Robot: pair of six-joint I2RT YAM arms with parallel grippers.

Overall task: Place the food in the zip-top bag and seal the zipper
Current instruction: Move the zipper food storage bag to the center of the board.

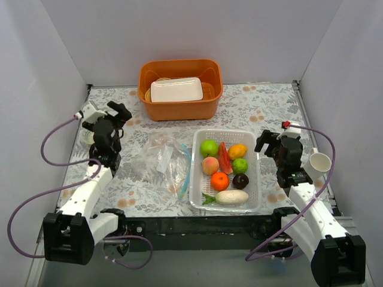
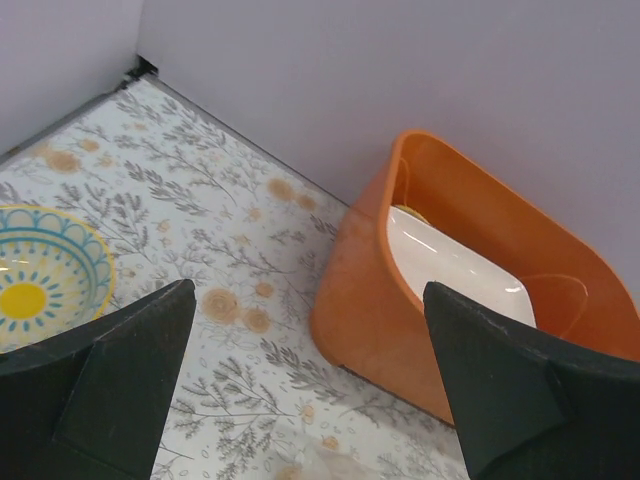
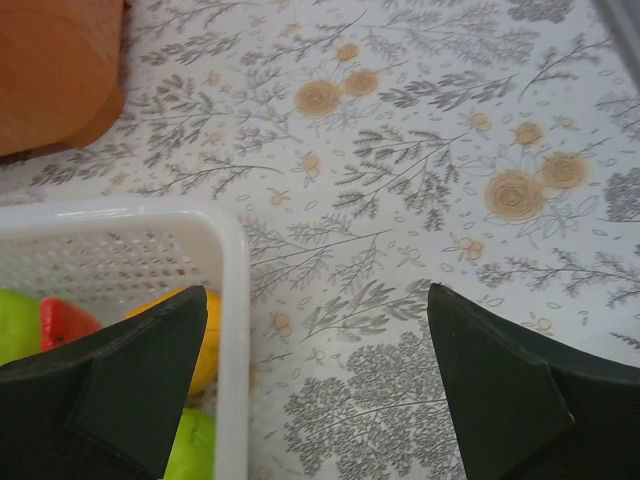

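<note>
as bag (image 1: 161, 160) lies, left end effector (image 1: 122, 115) near

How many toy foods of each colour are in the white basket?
Green fruits: 2
Peach: 1
Orange: 1
Yellow mango: 1
Red watermelon slice: 1
Dark purple fruit: 1
White radish: 1
Total: 8

Nothing legible; the bag label (image 1: 166, 159) seems blurred.

Left tool (image 2: 308, 290) spread wide, right tool (image 3: 318, 290) likewise, both arms seemingly held aloft
</note>
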